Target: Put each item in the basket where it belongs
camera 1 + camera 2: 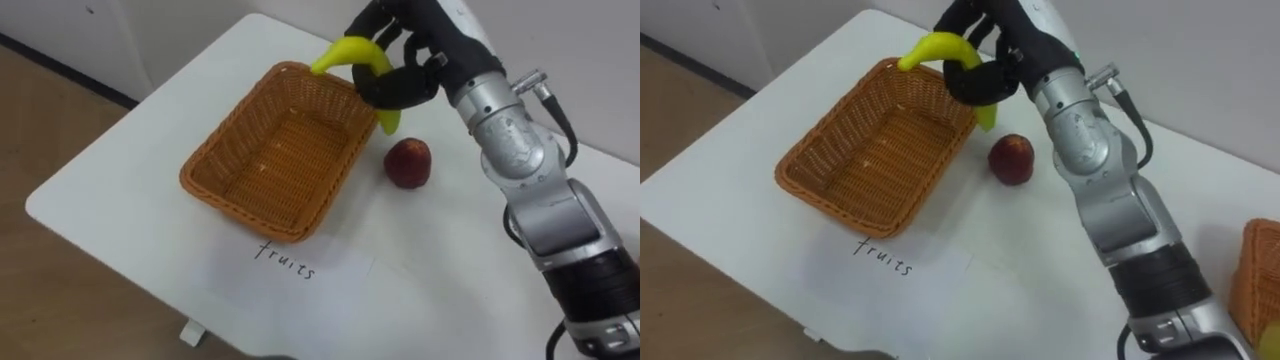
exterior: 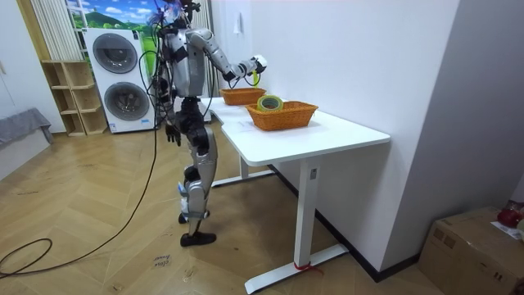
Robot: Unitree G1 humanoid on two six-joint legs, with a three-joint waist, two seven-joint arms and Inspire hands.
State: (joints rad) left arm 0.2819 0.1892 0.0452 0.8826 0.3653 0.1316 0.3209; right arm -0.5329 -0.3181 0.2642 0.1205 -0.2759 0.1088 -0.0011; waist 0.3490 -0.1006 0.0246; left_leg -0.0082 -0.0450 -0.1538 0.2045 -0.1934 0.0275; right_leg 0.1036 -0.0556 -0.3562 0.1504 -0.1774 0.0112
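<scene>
Stance: the robot stands at the far end of the desk [image 1: 120,170] in the room view, facing its long edge, with the right arm raised over the top.
Left hand [image 2: 172,131]: hangs idle by the hip, clear of the desk. It is too small from here to tell its state.
Fruit basket [image 1: 275,160]: wicker, set aslant near the desk's left edge, with nothing in it.
Label [image 1: 287,262]: paper with a handwritten word, flat on the desk just in front of the basket's near wall. It is presumably there to mark this basket for fruit.
Banana [image 1: 345,52]: in the air above the basket's far right corner. One end reaches over the rim and the other points down just outside the right wall.
Right hand [image 1: 410,70]: fingers [image 1: 398,90] curled round the banana's middle and gripping it, with both ends of the fruit sticking out of the curl. I'd judge it is held high so it clears the rim before being let go.
Red fruit [image 1: 408,162]: on the desk just right of the basket's right wall, apart from it and below the hand. Nothing touches it, and it is likely the next to go in.
Second basket [image 2: 282,116]: further along the desk, well apart. It holds a yellow-green roll [image 2: 269,102], so it seems to be the one for supplies.
</scene>
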